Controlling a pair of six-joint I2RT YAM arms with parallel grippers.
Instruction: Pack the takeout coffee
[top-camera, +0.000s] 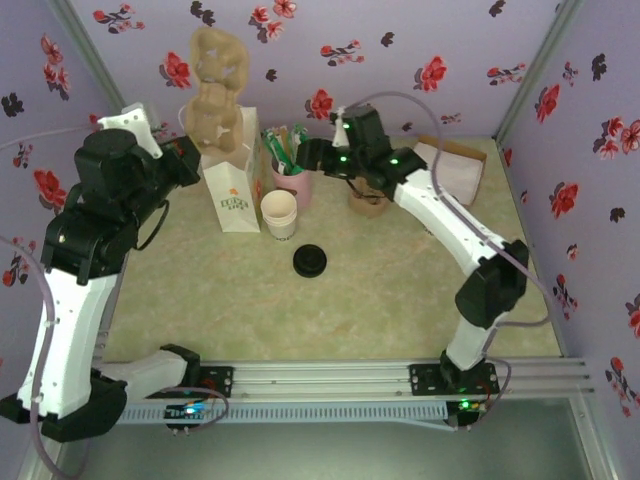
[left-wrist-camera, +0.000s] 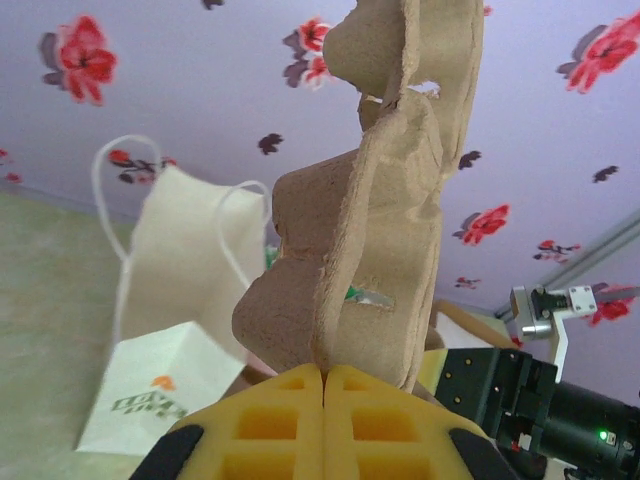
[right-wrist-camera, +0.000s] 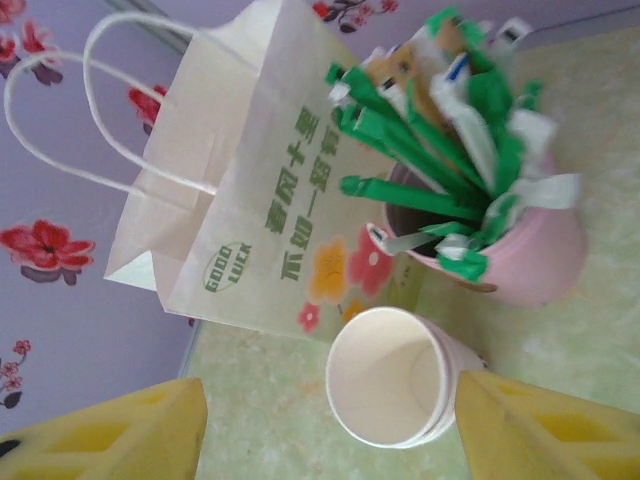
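At the left gripper (left-wrist-camera: 325, 375), waffle-gridded yellow pads pressed together on the bottom edge of a brown moulded-pulp cup carrier (left-wrist-camera: 370, 230). Holds it upright, rough and fibrous, rounded pockets bulging sideways, above a white paper bag (left-wrist-camera: 190, 270) with looped cord handles. At the right gripper (right-wrist-camera: 330, 385), yellow fingers spread wide, gripping nothing. Looks down past them on a cream-white paper cup (right-wrist-camera: 385, 385), open-mouthed and smooth, nested rims showing at its side. Stands upright on the mottled green table (top-camera: 400, 300), just in front of the bag and beside a glossy pink cup (right-wrist-camera: 540, 250) crammed with green-and-white sachets (right-wrist-camera: 420, 150). Nearer the arms, a round black lid (top-camera: 310, 261), flat on the table, apart from the cup.
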